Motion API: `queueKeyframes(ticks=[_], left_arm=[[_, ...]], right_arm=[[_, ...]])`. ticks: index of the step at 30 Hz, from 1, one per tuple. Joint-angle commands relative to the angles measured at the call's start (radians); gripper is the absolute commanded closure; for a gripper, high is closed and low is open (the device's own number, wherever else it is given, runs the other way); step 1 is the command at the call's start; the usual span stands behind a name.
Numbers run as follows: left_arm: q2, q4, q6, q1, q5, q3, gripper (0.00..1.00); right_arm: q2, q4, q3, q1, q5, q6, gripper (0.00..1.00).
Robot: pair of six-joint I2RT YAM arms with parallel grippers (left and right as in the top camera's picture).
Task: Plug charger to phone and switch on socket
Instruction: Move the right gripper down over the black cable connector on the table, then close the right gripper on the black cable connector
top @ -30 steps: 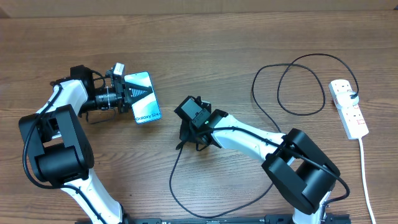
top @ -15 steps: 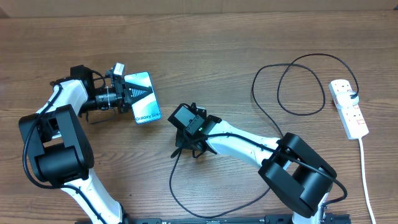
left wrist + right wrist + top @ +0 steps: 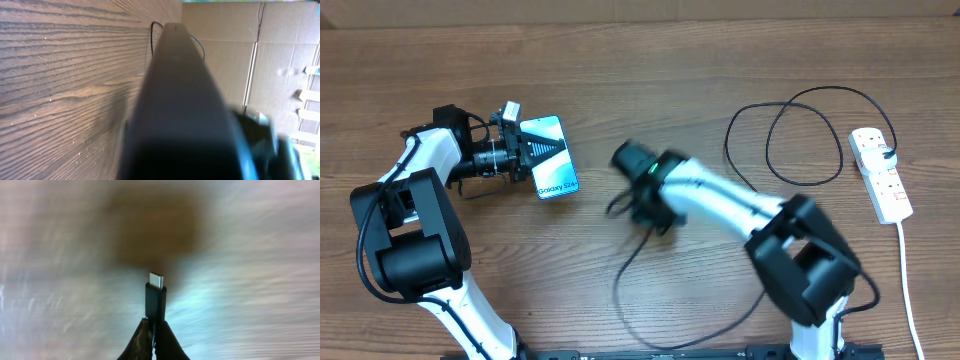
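Observation:
The phone [image 3: 550, 157], its light-blue screen up, is at the left with my left gripper [image 3: 525, 155] shut on its left side. In the left wrist view the phone's dark edge [image 3: 180, 100] fills the middle, running away over the wood. My right gripper [image 3: 647, 212] is motion-blurred at the table's centre, right of the phone and apart from it. The right wrist view shows this gripper [image 3: 154, 330] shut on the charger's black plug [image 3: 155, 300], silver tip pointing forward. The charger's cable [image 3: 800, 183] loops right to the white socket [image 3: 880, 175].
The slack cable [image 3: 630, 265] trails from the right gripper toward the front edge and back under the right arm [image 3: 800, 260]. The socket's white cord [image 3: 905, 270] runs down the right side. Cardboard [image 3: 280, 60] stands beyond the table.
The right gripper has closed on the plug. It swung up and slightly right over the table centre, dragging the cable along. The left arm and phone have not moved.

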Motion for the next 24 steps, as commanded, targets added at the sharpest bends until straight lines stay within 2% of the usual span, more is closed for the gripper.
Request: queueKeyframes(ticks=[1,6,15,16,18,22,24], left_arm=[[-0.030,0.001,0.026,-0.005,0.031,0.009,0.96],[-0.030,0.002,0.026,-0.005,0.031,0.009,0.96],[-0.030,0.013,0.026,-0.005,0.031,0.009,0.96],[-0.030,0.014,0.026,-0.005,0.031,0.009,0.96],[-0.030,0.015,0.026,-0.005,0.031,0.009,0.96],[-0.030,0.015,0.026,-0.005,0.031,0.009,0.96],[-0.030,0.015,0.026,-0.005,0.031,0.009,0.96]], right_arm=[[0.002,-0.024,0.054,-0.117,0.025,-0.132,0.96],[0.002,-0.031,0.020,-0.206,0.026,-0.206,0.96],[0.002,0.044,-0.061,-0.197,0.048,-0.219,0.96],[0.002,0.042,-0.064,-0.197,0.048,-0.214,0.94],[0.002,0.033,-0.064,-0.206,0.048,-0.196,0.68],[0.002,0.020,-0.064,-0.239,0.047,-0.189,0.60],[0.002,0.026,-0.064,-0.244,0.044,-0.189,0.60]])
